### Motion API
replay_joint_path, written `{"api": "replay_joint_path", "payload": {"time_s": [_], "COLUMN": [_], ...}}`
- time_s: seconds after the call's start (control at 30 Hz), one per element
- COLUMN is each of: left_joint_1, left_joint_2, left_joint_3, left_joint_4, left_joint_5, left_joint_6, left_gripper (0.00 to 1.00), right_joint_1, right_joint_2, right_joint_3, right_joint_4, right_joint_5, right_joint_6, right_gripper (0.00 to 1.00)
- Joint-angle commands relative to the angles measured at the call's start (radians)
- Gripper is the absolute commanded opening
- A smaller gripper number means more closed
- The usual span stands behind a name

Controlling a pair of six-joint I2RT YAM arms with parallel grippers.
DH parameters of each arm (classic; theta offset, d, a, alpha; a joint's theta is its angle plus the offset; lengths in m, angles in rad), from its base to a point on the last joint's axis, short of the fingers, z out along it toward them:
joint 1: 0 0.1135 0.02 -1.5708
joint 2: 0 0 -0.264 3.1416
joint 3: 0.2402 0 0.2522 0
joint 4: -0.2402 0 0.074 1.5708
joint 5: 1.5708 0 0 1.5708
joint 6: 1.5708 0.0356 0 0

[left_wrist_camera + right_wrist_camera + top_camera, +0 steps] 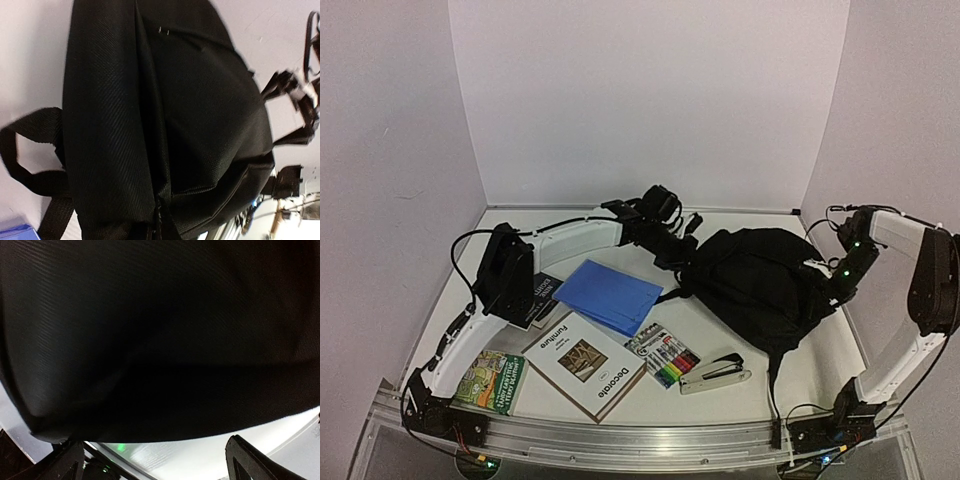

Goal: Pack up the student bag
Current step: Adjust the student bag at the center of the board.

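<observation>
While the student bag (755, 275) lies right of centre between your left gripper (672, 250), pressed together at its edge, and your spread right gripper (832, 278), the blue folder (608, 295), markers (663, 355) and stapler (715, 373) lie unpacked.

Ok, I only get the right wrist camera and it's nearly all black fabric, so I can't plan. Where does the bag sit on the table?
Observer: The student bag lies on the right half of the table, with your right gripper at its right edge.
Operator: And the left gripper?
Observer: The left gripper is shut at the bag's far-left edge. I cannot tell whether it pinches fabric.
Operator: Anything packed?
Observer: I cannot see inside. The blue folder, marker pack, stapler and Furniture book lie on the table left of the bag.
</observation>
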Motion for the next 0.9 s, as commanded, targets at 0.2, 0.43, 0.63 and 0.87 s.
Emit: {"api": "replay_joint_path", "payload": {"time_s": [0.2,0.43,0.63,0.87], "left_joint_1": [0.220,0.286,0.159,0.003], "left_joint_2": [-0.057,-0.109,-0.278,-0.265], "left_joint_3": [0.051,0.031,-0.222,-0.319], "left_joint_4": [0.373,0.243,0.068,-0.017], "left_joint_5": [-0.240,-0.211,-0.198,-0.079], "left_joint_6": [-0.272,-0.238,-0.044,0.032], "left_gripper": [0.22,0.67,0.80,0.82], "right_joint_1": [0.322,0.219,0.085,0.012], "right_joint_2": [0.041,0.145,0.351,0.613], "right_joint_3": [0.222,0.493,0.676,0.970], "right_joint_4": [0.087,0.080,0.106,0.118], "right_joint_5": [-0.262,-0.252,-0.079,0.076], "right_joint_6": [0.197,0.276,0.329,0.379], "right_gripper": [0.98,0.98,0.98,0.98]}}
